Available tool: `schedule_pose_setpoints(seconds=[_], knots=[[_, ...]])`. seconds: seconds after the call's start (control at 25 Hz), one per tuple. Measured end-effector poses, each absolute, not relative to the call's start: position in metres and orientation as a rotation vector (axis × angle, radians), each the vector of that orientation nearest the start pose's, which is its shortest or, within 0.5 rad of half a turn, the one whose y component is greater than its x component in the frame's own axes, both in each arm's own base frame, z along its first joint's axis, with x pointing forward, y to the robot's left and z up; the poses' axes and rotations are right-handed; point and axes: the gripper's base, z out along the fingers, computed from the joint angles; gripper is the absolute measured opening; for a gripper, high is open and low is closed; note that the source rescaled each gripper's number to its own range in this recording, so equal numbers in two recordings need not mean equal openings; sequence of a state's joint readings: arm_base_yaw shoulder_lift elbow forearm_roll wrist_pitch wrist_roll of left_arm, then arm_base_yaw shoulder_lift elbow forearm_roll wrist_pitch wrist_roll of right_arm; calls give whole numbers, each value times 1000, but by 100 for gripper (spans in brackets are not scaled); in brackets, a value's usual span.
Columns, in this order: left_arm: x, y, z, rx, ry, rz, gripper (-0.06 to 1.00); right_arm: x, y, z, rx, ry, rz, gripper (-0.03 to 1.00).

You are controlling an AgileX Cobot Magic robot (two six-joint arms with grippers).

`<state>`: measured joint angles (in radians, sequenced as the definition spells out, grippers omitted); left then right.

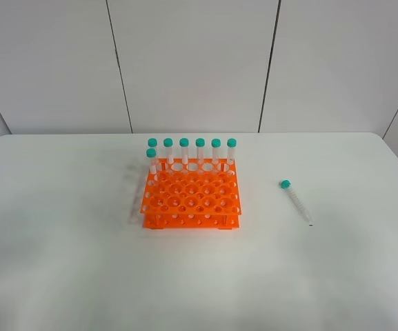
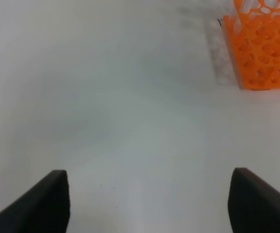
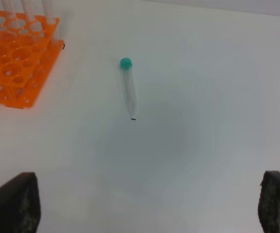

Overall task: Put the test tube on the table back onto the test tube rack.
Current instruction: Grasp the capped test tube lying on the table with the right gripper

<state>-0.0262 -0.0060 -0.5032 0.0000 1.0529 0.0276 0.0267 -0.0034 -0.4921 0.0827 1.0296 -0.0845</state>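
A clear test tube with a teal cap lies flat on the white table, to the right of the orange test tube rack. It also shows in the right wrist view, apart from the rack. Several teal-capped tubes stand upright along the rack's back row. My right gripper is open and empty, well short of the lying tube. My left gripper is open and empty over bare table, with the rack's corner ahead of it. Neither gripper shows in the exterior high view.
A grey panelled wall stands behind the table's far edge. The table's corners show at the back left and back right.
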Motion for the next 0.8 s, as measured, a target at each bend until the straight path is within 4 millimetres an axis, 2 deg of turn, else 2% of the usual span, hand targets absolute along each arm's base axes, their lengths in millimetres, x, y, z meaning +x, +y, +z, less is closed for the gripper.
schedule_pose_setpoints(seconds=[0.56,0.72,0.8], knots=[[-6,0,279,55,2027,1,88,-3,6,281,-114,2015,62,100],[-6,0,279,55,2027,1,88,15,7,311,-115,2079,63,100],[-6,0,279,55,2027,1,88,36,7,331,-115,2141,66,100]])
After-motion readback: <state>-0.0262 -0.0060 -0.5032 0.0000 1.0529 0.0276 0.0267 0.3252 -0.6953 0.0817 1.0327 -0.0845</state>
